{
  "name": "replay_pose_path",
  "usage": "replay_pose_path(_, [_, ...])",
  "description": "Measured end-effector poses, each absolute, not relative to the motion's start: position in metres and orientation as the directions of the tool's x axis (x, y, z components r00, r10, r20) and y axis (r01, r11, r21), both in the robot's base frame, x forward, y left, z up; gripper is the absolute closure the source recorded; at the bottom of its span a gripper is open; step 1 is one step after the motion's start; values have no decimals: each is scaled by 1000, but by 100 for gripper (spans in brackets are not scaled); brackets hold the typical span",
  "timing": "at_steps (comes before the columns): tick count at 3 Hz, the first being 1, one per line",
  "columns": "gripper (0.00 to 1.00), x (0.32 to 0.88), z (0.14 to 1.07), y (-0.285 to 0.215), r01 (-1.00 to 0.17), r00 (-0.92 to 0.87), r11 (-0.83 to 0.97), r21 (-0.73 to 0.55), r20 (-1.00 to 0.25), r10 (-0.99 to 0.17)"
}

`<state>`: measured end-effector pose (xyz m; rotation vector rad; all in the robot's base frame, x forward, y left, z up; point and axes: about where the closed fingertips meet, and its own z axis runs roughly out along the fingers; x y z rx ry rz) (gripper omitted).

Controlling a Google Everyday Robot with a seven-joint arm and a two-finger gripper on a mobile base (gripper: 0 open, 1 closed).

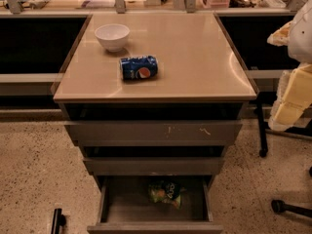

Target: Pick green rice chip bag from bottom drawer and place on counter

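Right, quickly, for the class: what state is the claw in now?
Claw: at the right edge, beside the counter; fully open.

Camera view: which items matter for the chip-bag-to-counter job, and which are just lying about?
Job:
- chip bag, lying in the open bottom drawer
- counter, where the bag goes
- gripper, at the right edge beside the counter, well above the drawer

Lying about:
- bowl, upright at the counter's back left
- soda can, on its side in front of the bowl
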<state>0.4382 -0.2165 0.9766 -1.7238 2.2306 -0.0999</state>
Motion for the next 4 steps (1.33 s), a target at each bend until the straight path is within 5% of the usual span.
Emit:
replay_pose_path(2, [0,434,969,-218,-926,-225,281,-253,-230,-947])
replay_pose_path(4, [0,389,880,-176,-915,-261,374,-155,-478,-838])
